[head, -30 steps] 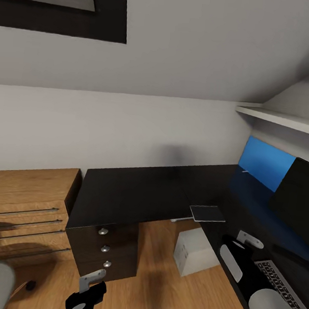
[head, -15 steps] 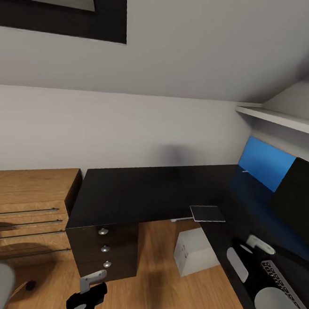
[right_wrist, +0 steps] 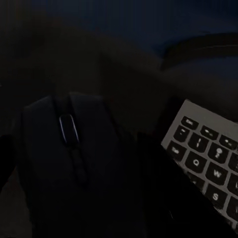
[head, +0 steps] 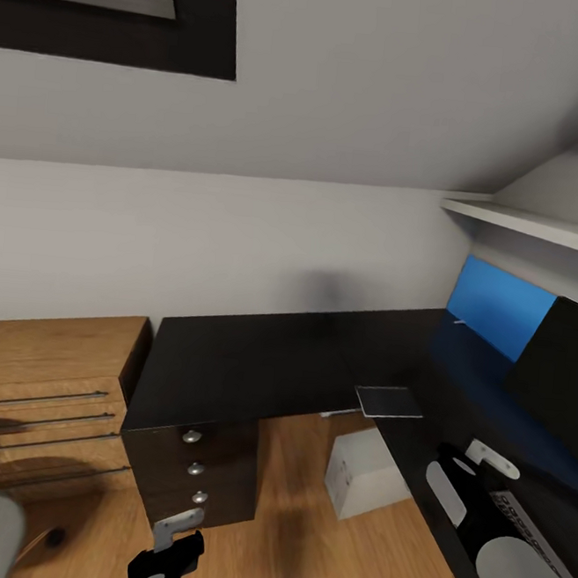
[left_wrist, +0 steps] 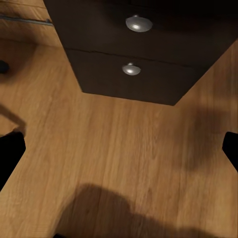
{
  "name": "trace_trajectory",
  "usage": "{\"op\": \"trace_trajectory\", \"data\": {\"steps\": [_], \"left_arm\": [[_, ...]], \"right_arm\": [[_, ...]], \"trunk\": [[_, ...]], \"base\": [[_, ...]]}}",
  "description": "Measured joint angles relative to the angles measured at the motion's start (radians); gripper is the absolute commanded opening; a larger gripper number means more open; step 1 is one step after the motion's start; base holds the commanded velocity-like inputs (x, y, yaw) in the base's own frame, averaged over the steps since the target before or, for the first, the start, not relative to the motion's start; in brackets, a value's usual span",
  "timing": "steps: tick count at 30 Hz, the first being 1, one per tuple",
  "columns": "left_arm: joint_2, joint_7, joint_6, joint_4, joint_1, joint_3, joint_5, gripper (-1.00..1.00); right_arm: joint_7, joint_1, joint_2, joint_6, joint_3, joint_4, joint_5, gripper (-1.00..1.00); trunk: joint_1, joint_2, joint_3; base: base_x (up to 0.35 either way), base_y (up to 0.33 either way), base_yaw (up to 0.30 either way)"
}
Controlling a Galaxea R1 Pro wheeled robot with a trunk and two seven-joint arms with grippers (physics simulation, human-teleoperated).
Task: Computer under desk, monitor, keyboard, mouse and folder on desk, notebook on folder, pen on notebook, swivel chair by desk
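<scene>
Looking down over both arms, we see the L-shaped desk (head: 255, 365) with its glossy black top bare along the wall run, and a small dark notebook (head: 388, 402) lying at the inner corner edge. Below that edge the light grey computer (head: 361, 473) stands on the wood floor (head: 300, 538) — open floor lies between it and the black drawer unit (head: 192, 465). Our left gripper (head: 166, 560) hangs low over that floor, fingers spread wide, holding nothing. Our right gripper (head: 475, 470) sits over the desk's right run; we cannot tell how far its fingers are parted. Its wrist camera shows the black mouse (right_wrist: 74, 168) just beside the keyboard (right_wrist: 208, 158). At the right edge stands the monitor (head: 564, 369).
</scene>
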Motion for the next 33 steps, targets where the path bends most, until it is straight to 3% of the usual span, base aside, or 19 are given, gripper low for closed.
{"op": "trace_trajectory", "data": {"steps": [6,10,12,13,14,19,20,22,23,27,33], "left_arm": [[0.007,0.001,-0.007,-0.013,0.001,-0.013,-0.003,1.0],[0.066,-0.001,-0.027,-0.063,0.038,-0.056,-0.004,1.0],[0.128,-0.002,-0.054,-0.139,0.066,-0.109,-0.004,1.0],[0.18,0.0,-0.078,-0.197,0.086,-0.163,-0.004,1.0],[0.231,0.002,-0.107,-0.244,0.101,-0.242,0.006,1.0],[0.301,0.006,-0.194,-0.279,0.115,-0.328,0.059,1.0],[0.352,0.007,-0.257,-0.309,0.117,-0.374,0.075,1.0],[0.434,0.008,-0.308,-0.376,0.118,-0.425,0.098,1.0],[0.458,0.008,-0.318,-0.397,0.119,-0.442,0.119,1.0],[0.49,0.008,-0.331,-0.425,0.119,-0.47,0.186,1.0],[0.497,0.008,-0.334,-0.432,0.119,-0.476,0.206,1.0]], "right_arm": [[0.003,0.0,-0.003,0.001,-0.003,0.002,0.001,-1.0],[0.004,0.0,-0.005,0.001,-0.005,0.002,0.001,-1.0],[0.004,0.0,-0.005,0.001,-0.004,0.002,0.003,-1.0],[0.004,0.0,-0.005,0.001,-0.004,0.002,0.003,-1.0],[0.004,0.0,-0.005,0.001,-0.003,0.002,0.004,-1.0],[0.004,0.0,-0.005,0.001,-0.003,0.002,0.005,-1.0],[0.004,0.0,-0.005,0.001,-0.003,0.002,0.004,-1.0],[0.004,0.0,-0.006,0.001,-0.003,0.002,0.004,-1.0],[0.004,0.0,-0.005,0.001,-0.003,0.002,0.004,-1.0],[0.004,0.0,-0.005,0.0,-0.003,0.0,0.006,-1.0],[0.004,0.0,-0.004,0.0,-0.004,0.001,0.006,-1.0]], "trunk": [[0.0,0.0,0.0],[0.0,0.0,0.0],[0.0,0.0,0.0],[0.0,0.0,0.0],[0.0,0.0,0.0],[0.0,0.0,0.0],[0.0,0.0,0.0],[0.0,0.0,0.0],[0.0,0.0,0.0],[0.0,0.0,0.0],[0.0,0.0,0.0]], "base": [[0.282,0.0,0.0],[0.139,0.0,0.0],[0.038,0.0,0.0],[0.01,0.0,0.0],[0.008,0.0,0.0],[0.003,0.0,0.0],[0.0,0.0,0.0],[0.0,0.0,0.0],[0.0,0.0,0.0],[0.0,0.0,0.0],[0.0,0.0,0.0]]}}
